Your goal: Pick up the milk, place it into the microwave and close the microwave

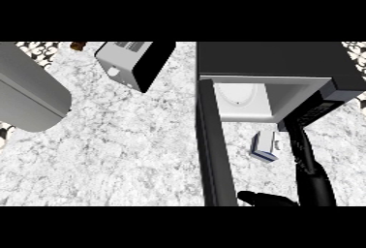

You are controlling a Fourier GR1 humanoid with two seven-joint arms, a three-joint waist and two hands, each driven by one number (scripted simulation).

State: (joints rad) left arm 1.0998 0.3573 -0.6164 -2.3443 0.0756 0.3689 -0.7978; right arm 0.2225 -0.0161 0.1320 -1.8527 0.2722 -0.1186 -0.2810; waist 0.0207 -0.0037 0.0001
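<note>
**Black right robot hand (306, 164) uncurled beside the milk (265, 146)**

Your fingers are straight and hold nothing. The milk lies on the table (129, 145) just to their left, in front of the open microwave (286, 63). Curl squarely round the carton before lifting. The door (214, 145) hems your left, and the cavity is open ahead.

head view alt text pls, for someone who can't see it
A small white and blue milk carton sits on the marbled grey counter before the black microwave, whose door stands open. The black right hand, fingers straight, is just right of the carton.
</note>
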